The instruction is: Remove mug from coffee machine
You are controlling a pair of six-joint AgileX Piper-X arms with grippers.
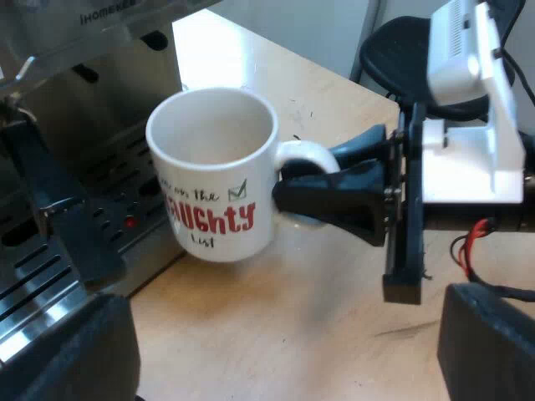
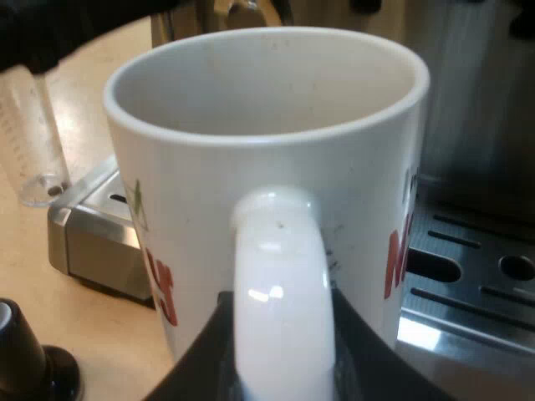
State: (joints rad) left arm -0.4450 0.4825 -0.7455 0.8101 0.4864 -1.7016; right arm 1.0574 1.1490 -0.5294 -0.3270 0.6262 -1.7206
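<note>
A white mug (image 1: 213, 171) with red lettering hangs upright beside the espresso machine's drip tray (image 1: 33, 288), its base over the tray's edge and the wooden table. My right gripper (image 1: 322, 175) is shut on the mug's handle (image 1: 305, 153). In the right wrist view the handle (image 2: 280, 276) runs down between the two black fingers (image 2: 201, 355) of that gripper (image 2: 280, 338), and the mug (image 2: 267, 125) looks empty inside. My left gripper (image 1: 284, 368) is open and holds nothing; it sits low over the table, short of the mug.
The espresso machine (image 1: 75, 50) rises behind the mug, and a dark handle (image 1: 71, 221) juts out over its tray. A measuring glass (image 2: 33, 134) stands near the tray's corner (image 2: 84, 234). A tamper with a black knob (image 2: 21, 351) is on the table. A black chair (image 1: 401, 50) stands beyond the table.
</note>
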